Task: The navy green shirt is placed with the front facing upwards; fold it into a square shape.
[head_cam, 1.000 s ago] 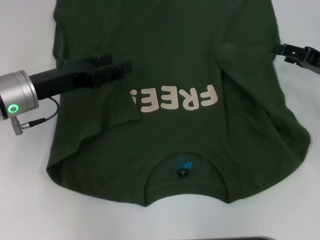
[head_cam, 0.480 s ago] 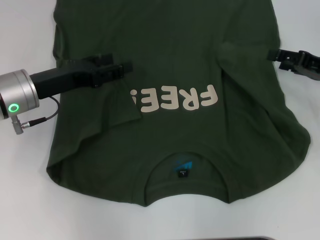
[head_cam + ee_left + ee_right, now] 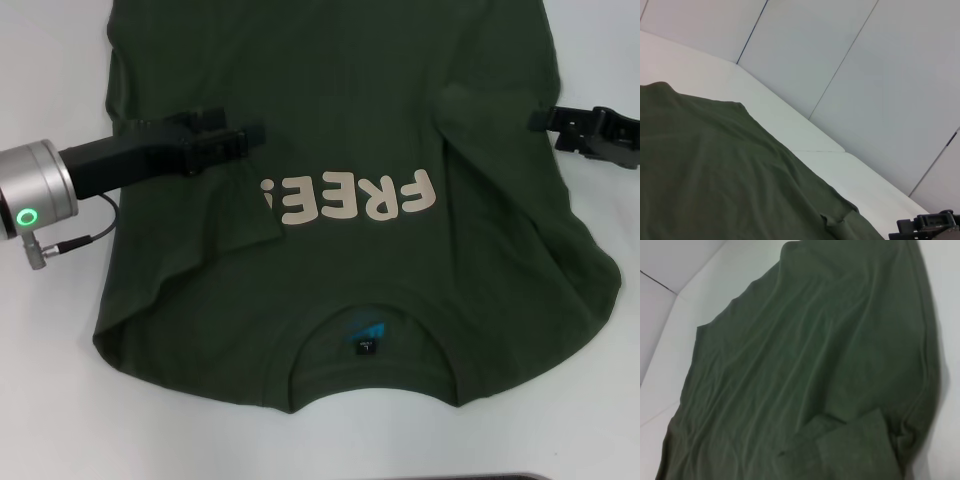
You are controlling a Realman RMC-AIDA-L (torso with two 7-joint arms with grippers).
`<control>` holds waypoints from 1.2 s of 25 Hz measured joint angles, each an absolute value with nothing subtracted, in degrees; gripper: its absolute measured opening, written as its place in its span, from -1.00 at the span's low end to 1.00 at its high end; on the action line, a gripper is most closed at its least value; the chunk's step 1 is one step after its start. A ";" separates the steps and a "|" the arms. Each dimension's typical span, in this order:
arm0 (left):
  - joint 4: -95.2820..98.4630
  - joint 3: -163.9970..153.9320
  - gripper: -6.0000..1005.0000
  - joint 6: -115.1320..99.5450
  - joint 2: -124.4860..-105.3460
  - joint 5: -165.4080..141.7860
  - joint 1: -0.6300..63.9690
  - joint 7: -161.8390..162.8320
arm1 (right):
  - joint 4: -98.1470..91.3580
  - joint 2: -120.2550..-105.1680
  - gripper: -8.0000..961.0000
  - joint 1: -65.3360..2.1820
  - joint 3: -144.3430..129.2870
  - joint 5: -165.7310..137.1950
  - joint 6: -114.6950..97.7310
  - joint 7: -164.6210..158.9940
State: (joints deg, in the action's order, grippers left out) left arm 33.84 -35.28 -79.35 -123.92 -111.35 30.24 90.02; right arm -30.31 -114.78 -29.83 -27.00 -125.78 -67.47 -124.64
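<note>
On the white bench (image 3: 60,400), the large dark olive-green cotton T-shirt (image 3: 340,290) lies spread front-up, its pale block lettering (image 3: 350,198) across the chest and its small black-and-blue neck label (image 3: 365,338) at the collar nearest the robot. The left hand (image 3: 225,143) rests low over the cloth just beside the lettering's left end, where a sleeve flap appears to lie turned inward; its fingers are apart. The right hand (image 3: 560,125) sits at the shirt's right edge, level with the lettering, its fingers likewise apart. The risk, I judge, is an uneven fold: if one hand catches only the top layer or slips off the edge, the cloth could bunch and skew. The head view alone shows lettering and both hands; the right wrist view shows soft ridges and a folded sleeve corner (image 3: 855,445); the left wrist view shows the hem reaching toward the far wall.
</note>
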 joint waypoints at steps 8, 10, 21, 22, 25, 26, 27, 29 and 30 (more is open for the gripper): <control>33.84 -35.28 0.59 -79.43 -123.92 -111.35 30.40 90.00 | -30.23 -114.47 0.50 -28.90 -27.47 -125.86 -67.54 -124.49; 33.84 -35.29 0.58 -79.45 -123.92 -111.35 30.56 89.99 | -30.09 -114.66 0.50 -29.07 -28.17 -125.87 -67.17 -124.40; 33.75 -35.34 0.57 -79.07 -123.92 -111.35 30.76 89.98 | -30.03 -115.29 0.50 -29.84 -31.17 -125.60 -64.65 -124.67; 33.75 -35.33 0.57 -79.03 -123.92 -111.36 30.76 89.98 | -30.06 -115.30 0.50 -29.84 -31.14 -125.58 -64.69 -124.68; 33.75 -35.33 0.56 -78.96 -123.92 -111.35 30.76 89.95 | -30.09 -115.37 0.50 -29.88 -31.10 -125.52 -64.82 -124.70; 33.75 -35.32 0.56 -78.95 -123.93 -111.35 30.76 89.94 | -30.02 -115.38 0.50 -29.96 -31.11 -125.52 -64.85 -124.70; 33.75 -35.30 0.56 -78.95 -123.92 -111.36 30.76 89.94 | -29.93 -115.38 0.49 -30.05 -31.12 -125.52 -64.89 -124.70; 33.75 -35.28 0.56 -78.94 -123.92 -111.35 30.76 89.93 | -29.84 -115.39 0.43 -30.16 -31.16 -125.52 -65.06 -124.71; 33.75 -35.28 0.55 -78.93 -123.92 -111.36 30.76 89.93 | -29.86 -115.39 0.40 -30.21 -31.18 -125.52 -65.26 -124.71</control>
